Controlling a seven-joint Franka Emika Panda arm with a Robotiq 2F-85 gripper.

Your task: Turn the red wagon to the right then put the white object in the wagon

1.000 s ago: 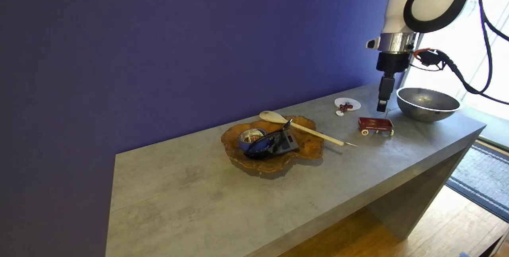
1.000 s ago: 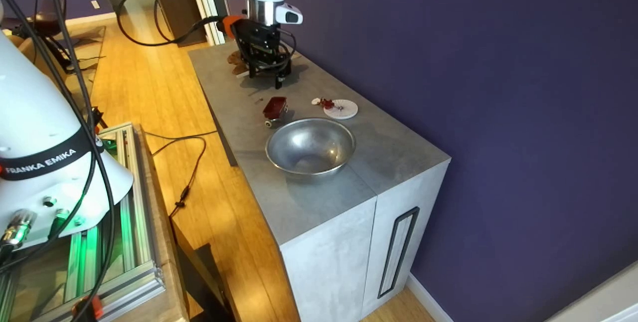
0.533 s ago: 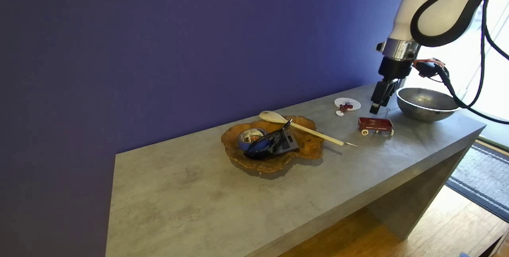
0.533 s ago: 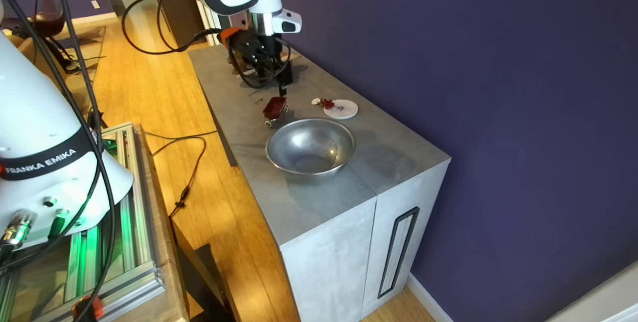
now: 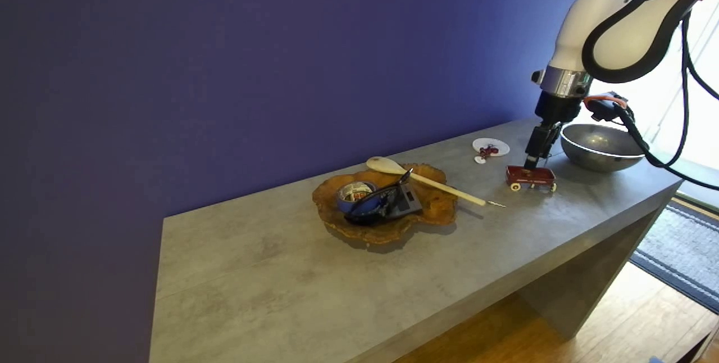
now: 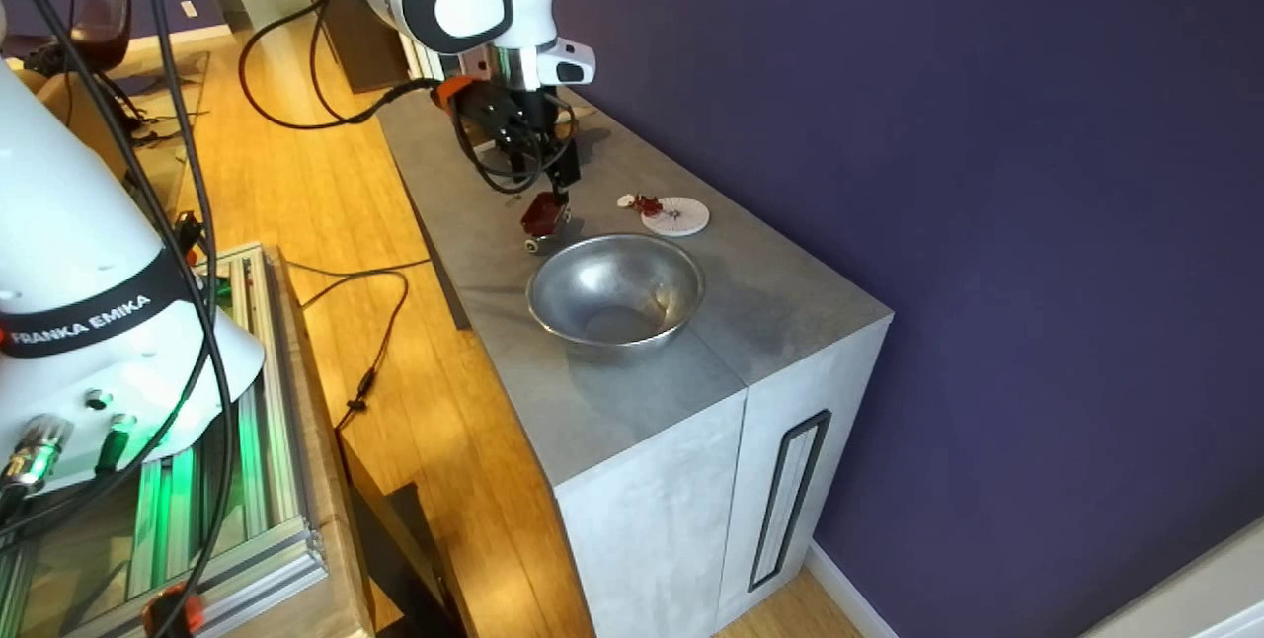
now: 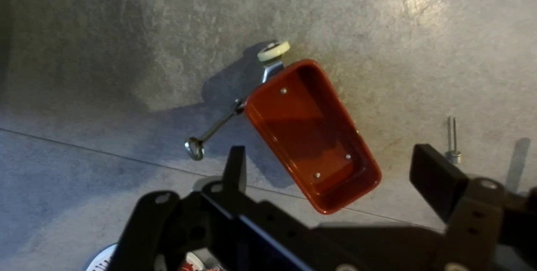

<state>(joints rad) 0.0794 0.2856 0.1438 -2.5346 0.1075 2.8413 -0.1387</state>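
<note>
The red wagon [image 5: 531, 177] stands upright on its pale wheels on the grey counter; it also shows in an exterior view [image 6: 539, 217]. In the wrist view the wagon [image 7: 302, 124] is empty inside, set diagonally, its metal handle at the upper left. My gripper [image 7: 335, 172] is open, with the wagon's near end between its fingers and gaps on both sides. In an exterior view the gripper [image 5: 531, 162] is low over the wagon. The white object [image 5: 491, 146] is a round disc with red parts, nearer the wall; it also shows in an exterior view [image 6: 676, 216].
A metal bowl [image 5: 605, 160] stands close beside the wagon. A brown wooden tray [image 5: 441, 214] holds tape, a black item and a pale spoon [image 5: 387, 166]. A small metal pin [image 7: 455, 145] lies near one finger. The blue wall [image 5: 337, 71] borders the counter.
My gripper has tilted and come down to the wagon. The wagon and the white object have not moved.
</note>
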